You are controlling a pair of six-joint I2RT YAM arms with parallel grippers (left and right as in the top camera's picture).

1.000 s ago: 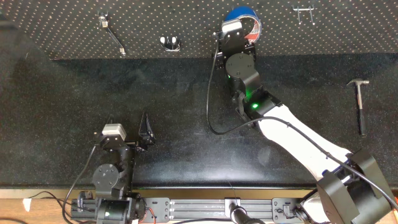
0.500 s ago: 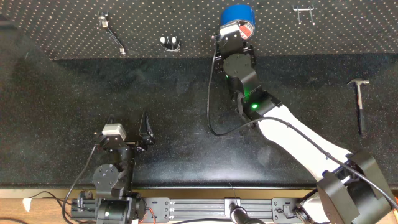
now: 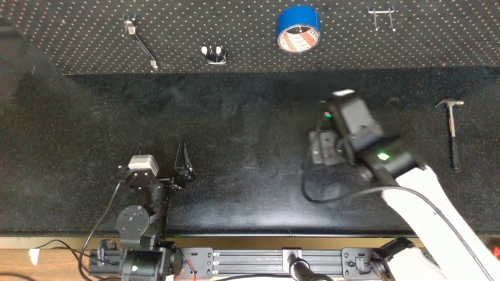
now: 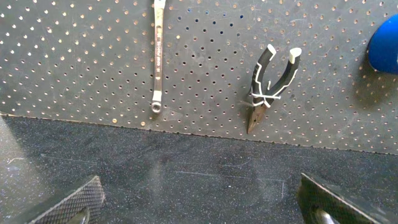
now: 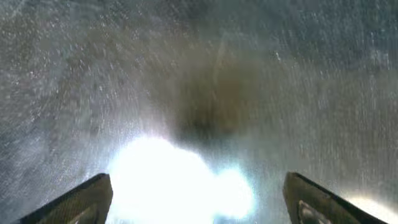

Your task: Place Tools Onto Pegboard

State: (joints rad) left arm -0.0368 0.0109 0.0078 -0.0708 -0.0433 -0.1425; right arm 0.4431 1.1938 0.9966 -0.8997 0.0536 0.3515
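1. A blue roll of tape (image 3: pixel 298 30) hangs on the black perforated pegboard (image 3: pixel 78 39), beside black-and-white-handled pliers (image 4: pixel 270 87).
2. The right gripper (image 5: pixel 199 205) hangs over the dark table mat (image 3: pixel 234 117), well apart from the tape, with its fingers spread.
3. The left gripper (image 4: pixel 199 208) sits near its base, likewise spread.
4. A dark-handled metal hammer (image 3: pixel 451 133) lies on the mat at the right.

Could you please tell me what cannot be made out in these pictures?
Blue tape roll: mostly cut off by the left wrist view's edge.
Wrench: upper end cut off by that view's top edge.
Mat under the right pincer: blurred and washed out by glare in the right wrist view.
Hammer head: too small in the top view for detail.
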